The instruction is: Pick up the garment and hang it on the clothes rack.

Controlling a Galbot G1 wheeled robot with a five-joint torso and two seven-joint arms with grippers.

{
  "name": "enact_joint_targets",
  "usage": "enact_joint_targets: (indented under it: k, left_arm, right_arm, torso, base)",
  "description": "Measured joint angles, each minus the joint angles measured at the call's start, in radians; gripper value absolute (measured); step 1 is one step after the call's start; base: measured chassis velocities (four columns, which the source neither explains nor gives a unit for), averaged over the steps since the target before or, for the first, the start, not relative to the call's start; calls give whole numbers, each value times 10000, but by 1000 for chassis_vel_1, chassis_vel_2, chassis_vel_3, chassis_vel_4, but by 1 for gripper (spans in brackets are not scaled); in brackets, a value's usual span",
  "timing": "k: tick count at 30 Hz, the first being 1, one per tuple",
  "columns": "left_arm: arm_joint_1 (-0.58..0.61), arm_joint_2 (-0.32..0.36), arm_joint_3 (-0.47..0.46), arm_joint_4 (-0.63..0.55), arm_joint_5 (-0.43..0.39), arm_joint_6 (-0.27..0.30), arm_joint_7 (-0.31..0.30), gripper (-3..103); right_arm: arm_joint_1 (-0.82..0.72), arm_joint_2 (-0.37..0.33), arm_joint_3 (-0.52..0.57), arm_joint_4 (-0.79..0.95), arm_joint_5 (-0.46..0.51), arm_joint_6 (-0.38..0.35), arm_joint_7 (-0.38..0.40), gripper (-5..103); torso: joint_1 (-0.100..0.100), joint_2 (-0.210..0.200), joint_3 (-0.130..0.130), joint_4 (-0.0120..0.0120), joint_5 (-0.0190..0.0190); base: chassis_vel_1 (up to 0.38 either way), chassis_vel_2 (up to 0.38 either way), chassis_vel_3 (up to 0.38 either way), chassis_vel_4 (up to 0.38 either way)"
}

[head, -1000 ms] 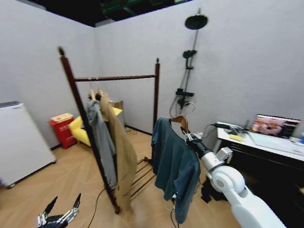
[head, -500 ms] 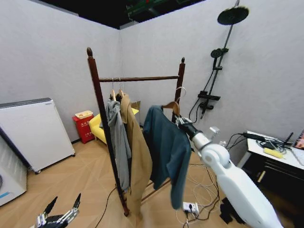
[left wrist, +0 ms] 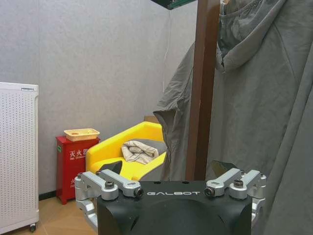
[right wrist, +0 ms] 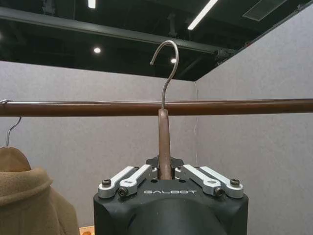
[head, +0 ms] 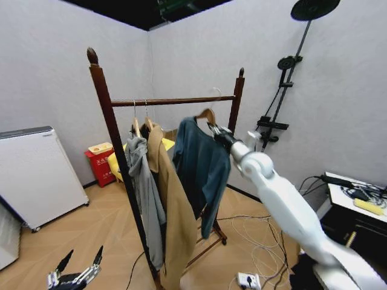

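Right gripper point(head: 213, 128) clamps the wooden hanger point(right wrist: 164, 142) of the garment point(head: 199, 163), holding it just beside the top bar of the clothes rack point(head: 175, 101), hook not yet over the bar; left gripper point(head: 75, 275) hangs low, fingers spread.
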Motion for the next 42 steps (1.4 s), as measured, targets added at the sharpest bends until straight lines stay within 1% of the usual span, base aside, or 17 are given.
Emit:
enact_joint_targets:
  k: [1, 3, 8, 13, 19, 21, 23, 25, 27, 29, 32, 33, 35, 37, 39, 40, 42]
  left_arm:
    - [0, 0, 0, 0, 0, 0, 2, 100]
    - [0, 0, 0, 0, 0, 0, 1, 100]
    - [0, 0, 0, 0, 0, 0, 0, 100]
    - [0, 0, 0, 0, 0, 0, 0, 100]
    - [0, 0, 0, 0, 0, 0, 1, 100]
    - [0, 0, 0, 0, 0, 0, 0, 100]
    - [0, 0, 0, 0, 0, 0, 0, 100]
    - [0, 0, 0, 0, 0, 0, 0, 100]
    - [0, 0, 0, 0, 0, 0, 0, 100]
    - [0, 0, 0, 0, 0, 0, 1, 100]
    - [0, 0, 0, 0, 0, 0, 0, 100]
    - [0, 0, 0, 0, 0, 0, 0, 100]
    - [0, 0, 0, 1, 0, 0, 0, 100]
    - [0, -1, 0, 0, 0, 0, 0, 100]
    - [0, 0, 0, 0, 0, 0, 7, 100]
    - [0, 0, 0, 0, 0, 0, 7, 100]
    - [0, 0, 0, 0, 0, 0, 5, 100]
  right_arm:
    - [287, 367, -310, -110, -57, -238, 313, 10]
    - [395, 539, -463, -152, -136, -362, 439, 10]
    - [1036, 1598, -1420, -1018, -1180, -653, 942, 10]
    - [1464, 1946, -1828, -1661, -1477, -710, 893, 10]
    - [1169, 1946, -1843, -1596, -1376, -867, 846, 7]
    - [1100, 1917, -1815, -1518, -1316, -893, 864, 12]
    - [798, 1666, -1597, -1108, -1168, -941, 893, 22]
    - [711, 1581, -1523, -995, -1141, -943, 891, 22]
    - [246, 997, -1015, -337, -941, -784, 738, 38]
    - [94, 779, -842, -136, -876, -697, 653, 38]
    - [-888, -285, 142, 1149, -324, -418, 379, 55]
    - [-888, -285, 142, 1149, -324, -418, 379, 55]
    - [-2575, -1315, 1365, 2742, 572, -360, 453, 66]
    - [-3057, -1511, 1720, 3092, 727, -407, 530, 66]
    - [-4947, -2041, 3214, 4560, 1210, -363, 792, 78]
    - [-4947, -2041, 3214, 4560, 1210, -363, 792, 78]
    - [-7379, -2267, 5007, 5931, 1290, -185, 1007, 88]
  torso:
    - [-7, 3, -4, 0, -3]
    - [-10, 7, -6, -2, -5]
    - [-4, 4, -3, -2, -2]
    - [3, 2, -1, -1, -2]
    - [1, 3, -2, -4, 1]
    - [1, 3, -2, -2, 1]
    - [1, 3, -2, 1, 0]
    - [1, 3, -2, 0, 0]
    - [2, 3, -2, 0, 1]
    - [2, 3, -2, 0, 1]
    - [2, 3, -2, -5, 4]
    - [2, 3, -2, -5, 4]
    - [0, 4, -4, -4, 3]
    - [0, 3, -3, -3, 5]
    - [0, 3, -3, -9, 10]
    - [0, 3, -3, -9, 10]
    - [-3, 4, -6, -2, 2]
  base:
    - [56, -72, -59, 58]
    - [56, -62, -59, 58]
    - [11, -9, -8, 5]
    - [0, 0, 0, 0]
    - [0, 0, 0, 0]
    - [0, 0, 0, 0]
    - [0, 0, 0, 0]
    - [0, 0, 0, 0]
    - [0, 0, 0, 0]
    - [0, 0, 0, 0]
    - [0, 0, 0, 0]
    - [0, 0, 0, 0]
    - [0, 0, 0, 0]
    - [0, 0, 0, 0]
    - [0, 0, 0, 0]
    - [0, 0, 0, 0]
    - [0, 0, 0, 0]
